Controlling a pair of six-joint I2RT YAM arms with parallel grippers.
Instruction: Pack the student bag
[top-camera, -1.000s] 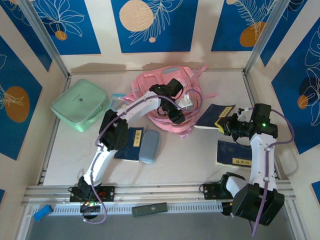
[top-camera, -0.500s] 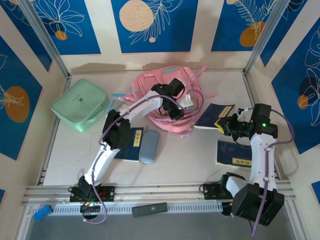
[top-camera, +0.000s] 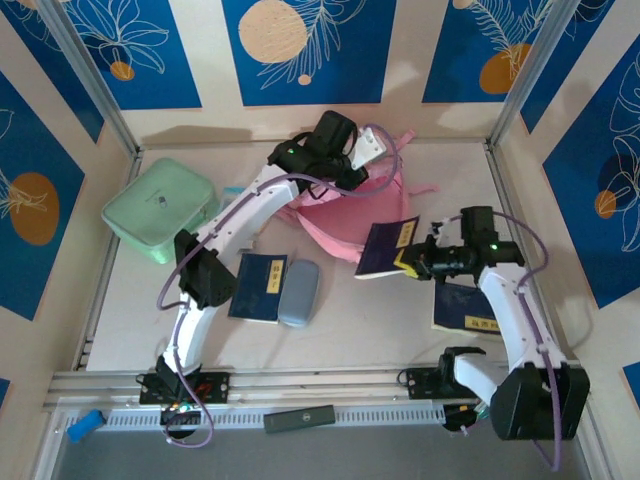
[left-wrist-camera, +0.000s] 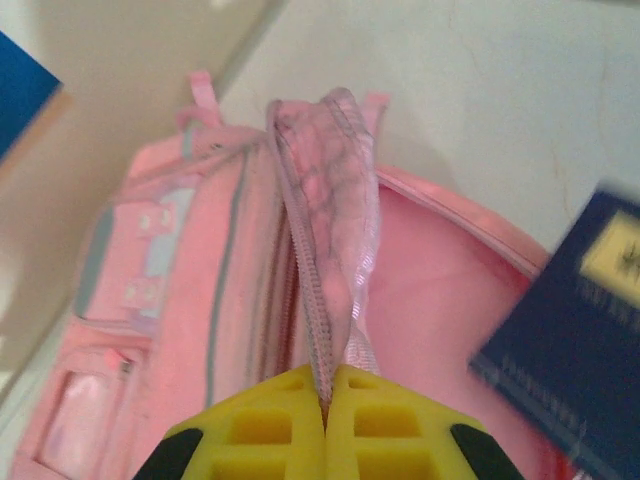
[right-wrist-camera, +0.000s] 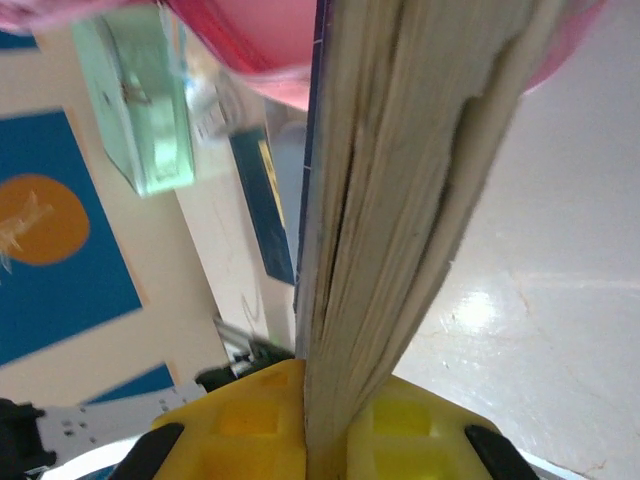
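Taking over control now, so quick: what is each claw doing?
Left claw: closed, pinching the zip edge of the student bag.
Right claw: closed on the dark blue book, gripped by its edge.

This was a robot test cell in a lab, not a lived-in room. A white counter (top-camera: 380, 315) was boxed in by upright panels (top-camera: 300, 50) printed with blue and cream leaf patterns, held in bare aluminium posts (top-camera: 90, 75). Along the near edge ran a slotted metal rail (top-camera: 330, 385) with two white and black robot arms, left (top-camera: 235, 220) and right (top-camera: 515, 310), bolted to it, purple cables (top-camera: 205, 265) looping along them. School props lay staged on the counter: the student bag (top-camera: 335, 225), dark blue books (top-camera: 262, 285) and a mint green case (top-camera: 160, 208).
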